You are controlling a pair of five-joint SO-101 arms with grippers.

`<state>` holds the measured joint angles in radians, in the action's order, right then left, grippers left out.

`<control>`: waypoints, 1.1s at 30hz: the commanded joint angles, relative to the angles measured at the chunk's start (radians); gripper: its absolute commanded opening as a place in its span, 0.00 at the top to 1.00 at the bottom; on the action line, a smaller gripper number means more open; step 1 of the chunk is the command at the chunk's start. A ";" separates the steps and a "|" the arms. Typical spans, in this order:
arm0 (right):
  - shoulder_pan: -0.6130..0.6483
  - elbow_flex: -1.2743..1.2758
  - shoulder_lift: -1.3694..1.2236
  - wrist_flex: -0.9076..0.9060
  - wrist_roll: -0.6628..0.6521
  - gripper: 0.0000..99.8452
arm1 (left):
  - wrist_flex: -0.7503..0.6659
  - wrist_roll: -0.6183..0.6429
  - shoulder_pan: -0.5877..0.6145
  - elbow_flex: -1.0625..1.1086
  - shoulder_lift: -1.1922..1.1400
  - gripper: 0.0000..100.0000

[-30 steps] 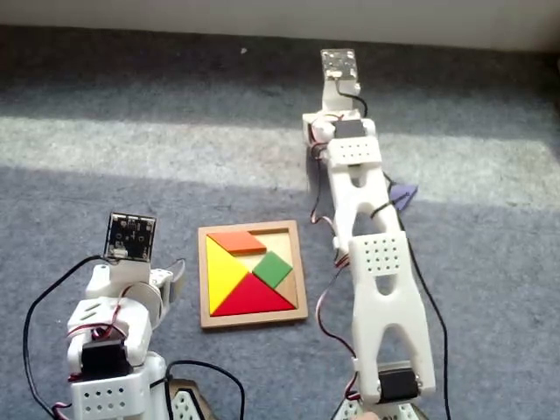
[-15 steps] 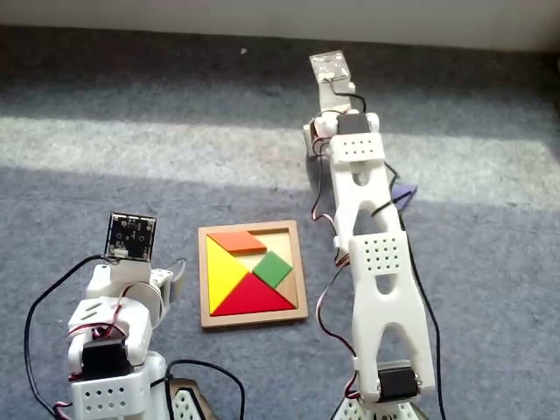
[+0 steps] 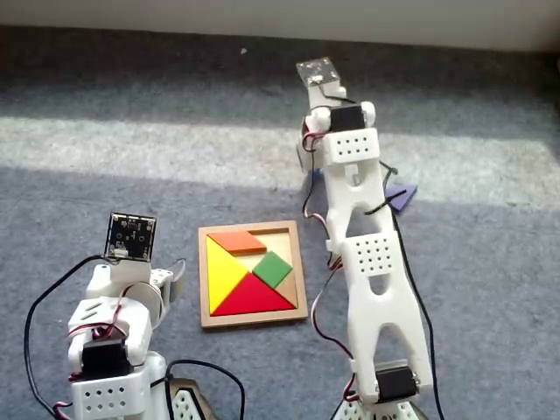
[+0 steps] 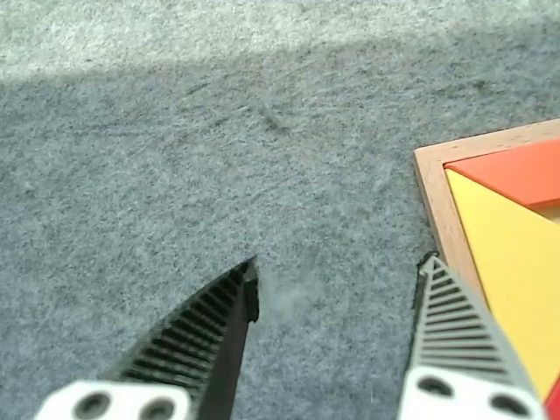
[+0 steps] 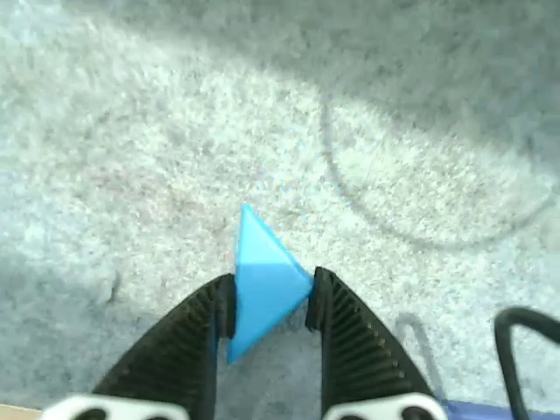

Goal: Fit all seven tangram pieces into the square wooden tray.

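Observation:
The square wooden tray [image 3: 252, 313] lies on the carpet between the arms. In it are an orange piece [image 3: 236, 241], a yellow triangle [image 3: 222, 269], a red triangle [image 3: 254, 297] and a green square [image 3: 273, 269]. A purple piece [image 3: 401, 196] lies on the carpet beside the right arm [image 3: 354, 175]. My right gripper [image 5: 267, 302] is shut on a blue triangle [image 5: 261, 276], over carpet beyond the tray. My left gripper [image 4: 337, 280] is open and low over the carpet, just beside the tray's corner [image 4: 435, 197], with nothing between its fingers.
Grey carpet covers the whole work area, with a sunlit band [image 3: 131, 144] across the far part. Cables [image 3: 322, 293] hang from the right arm close to the tray's right edge. A wall base [image 3: 262, 17] runs along the far side.
The right arm has swung its wrist to the left, away from the purple piece, which now shows more fully. The left arm has not moved.

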<state>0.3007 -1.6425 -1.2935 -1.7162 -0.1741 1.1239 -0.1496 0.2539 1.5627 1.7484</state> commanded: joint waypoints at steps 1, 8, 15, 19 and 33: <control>0.016 -0.114 0.073 -0.048 -0.009 0.99 | 0.000 -0.008 -0.008 -0.005 0.012 0.71; 0.021 -0.114 0.076 -0.051 -0.006 0.99 | -0.003 -0.008 -0.008 -0.005 0.012 0.71; 0.022 -0.113 0.142 -0.051 -0.005 0.99 | -0.005 -0.008 -0.008 -0.005 0.012 0.71; 0.039 -0.111 0.211 -0.053 -0.003 0.99 | -0.005 -0.008 -0.008 -0.005 0.012 0.71; 0.130 0.435 0.590 -0.051 -0.003 0.99 | -0.005 -0.008 -0.008 -0.005 0.012 0.71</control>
<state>0.3989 -1.4323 -0.9360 -1.7515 -0.1757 1.1239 -0.1496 0.2539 1.5627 1.7484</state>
